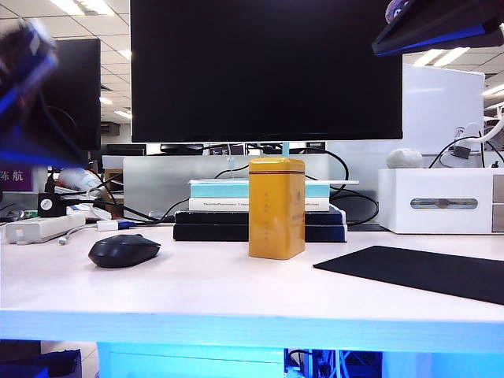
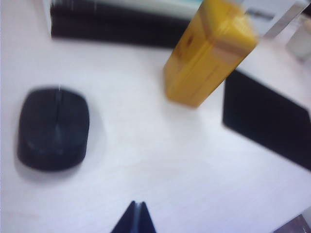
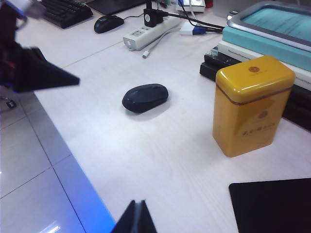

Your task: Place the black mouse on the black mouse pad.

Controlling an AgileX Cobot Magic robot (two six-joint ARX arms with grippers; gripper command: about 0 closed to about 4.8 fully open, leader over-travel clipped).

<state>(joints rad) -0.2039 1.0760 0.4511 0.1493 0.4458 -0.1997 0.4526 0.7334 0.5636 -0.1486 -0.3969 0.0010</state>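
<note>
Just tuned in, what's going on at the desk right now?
Nothing is held yet. The black mouse sits on the white table, left of the yellow tin; the black mouse pad lies bare to the tin's right. The left gripper is shut and hangs above the table near the mouse, not touching it. The right gripper also looks shut, up over the desk's front edge.
</note>
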